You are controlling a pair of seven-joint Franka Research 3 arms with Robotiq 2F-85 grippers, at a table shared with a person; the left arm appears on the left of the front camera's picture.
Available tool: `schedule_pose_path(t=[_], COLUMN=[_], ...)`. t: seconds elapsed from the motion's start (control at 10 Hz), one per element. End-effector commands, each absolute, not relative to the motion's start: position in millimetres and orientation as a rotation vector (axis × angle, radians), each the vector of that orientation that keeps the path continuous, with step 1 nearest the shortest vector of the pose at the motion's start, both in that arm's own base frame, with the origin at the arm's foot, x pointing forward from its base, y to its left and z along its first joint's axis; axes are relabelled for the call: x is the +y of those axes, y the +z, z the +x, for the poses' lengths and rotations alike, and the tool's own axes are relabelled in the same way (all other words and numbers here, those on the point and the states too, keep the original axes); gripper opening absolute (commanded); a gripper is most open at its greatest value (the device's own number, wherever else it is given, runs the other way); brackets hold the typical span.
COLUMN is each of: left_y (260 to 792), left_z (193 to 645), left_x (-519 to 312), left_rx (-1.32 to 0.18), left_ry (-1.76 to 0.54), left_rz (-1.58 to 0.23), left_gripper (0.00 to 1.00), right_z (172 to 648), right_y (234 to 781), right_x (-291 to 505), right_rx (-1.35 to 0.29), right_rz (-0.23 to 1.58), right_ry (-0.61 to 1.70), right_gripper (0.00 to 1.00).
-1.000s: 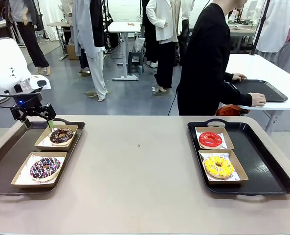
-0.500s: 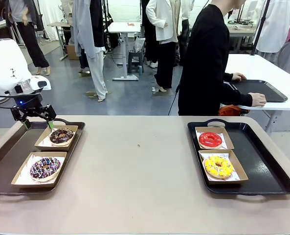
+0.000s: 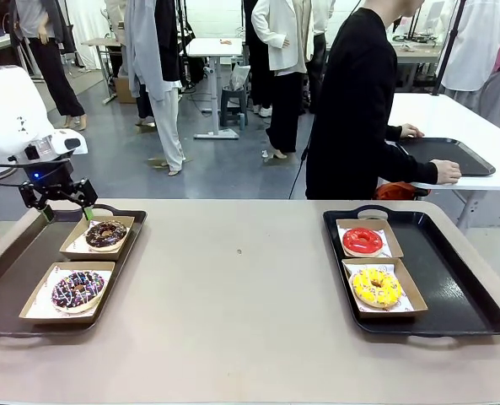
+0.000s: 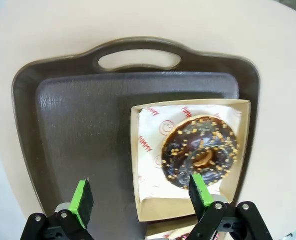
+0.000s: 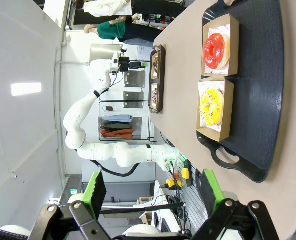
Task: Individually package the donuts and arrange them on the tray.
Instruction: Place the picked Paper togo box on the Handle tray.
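Note:
Two black trays lie on the table. On the left tray (image 3: 13, 261), a dark chocolate donut (image 3: 106, 234) and a chocolate donut with colourful sprinkles (image 3: 77, 289) each sit in a paper-lined box. On the right tray (image 3: 460, 287), a red donut (image 3: 362, 240) and a yellow donut (image 3: 377, 287) are boxed the same way. My left gripper (image 3: 65, 212) hangs open above the far end of the left tray. In the left wrist view the gripper (image 4: 141, 195) is empty, with the chocolate donut (image 4: 200, 151) below its right finger. My right gripper (image 5: 152, 189) is open and empty, raised and pointing sideways.
A person in black (image 3: 359, 110) stands past the table's far edge, turned to a white side table with another black tray (image 3: 448, 154). Bare tabletop (image 3: 241, 278) stretches between the two trays.

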State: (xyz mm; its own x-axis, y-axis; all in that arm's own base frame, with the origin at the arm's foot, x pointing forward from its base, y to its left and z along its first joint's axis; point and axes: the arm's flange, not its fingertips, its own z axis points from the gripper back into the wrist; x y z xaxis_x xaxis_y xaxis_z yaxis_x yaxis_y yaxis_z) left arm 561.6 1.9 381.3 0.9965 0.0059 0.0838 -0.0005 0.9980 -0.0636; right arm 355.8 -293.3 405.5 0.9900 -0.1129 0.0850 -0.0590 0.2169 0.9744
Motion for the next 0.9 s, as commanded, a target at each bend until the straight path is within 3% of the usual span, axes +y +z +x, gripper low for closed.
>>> schedule_pose_path(t=[0.0, 0.3, 0.8], left_y=[430.5, 471.1, 429.2], left_z=[540.0, 506.9, 479.8], left_x=[21.7, 101.5, 245.9], left_rx=[-0.088, -0.007, 0.088], left_ry=[-0.009, -0.041, 0.081], left_rz=[-0.304, -0.72, -1.289], left_gripper=[1.0, 1.0, 1.0], right_z=[356.5, 356.5, 356.5], right_y=[408.0, 408.0, 408.0], right_x=[-292.3, -292.3, -292.3], right_rx=[-0.147, -0.147, -0.147], right_rz=[1.348, 1.348, 1.348], right_ry=[-0.046, -0.046, -0.046], right_gripper=[1.0, 1.0, 1.0])
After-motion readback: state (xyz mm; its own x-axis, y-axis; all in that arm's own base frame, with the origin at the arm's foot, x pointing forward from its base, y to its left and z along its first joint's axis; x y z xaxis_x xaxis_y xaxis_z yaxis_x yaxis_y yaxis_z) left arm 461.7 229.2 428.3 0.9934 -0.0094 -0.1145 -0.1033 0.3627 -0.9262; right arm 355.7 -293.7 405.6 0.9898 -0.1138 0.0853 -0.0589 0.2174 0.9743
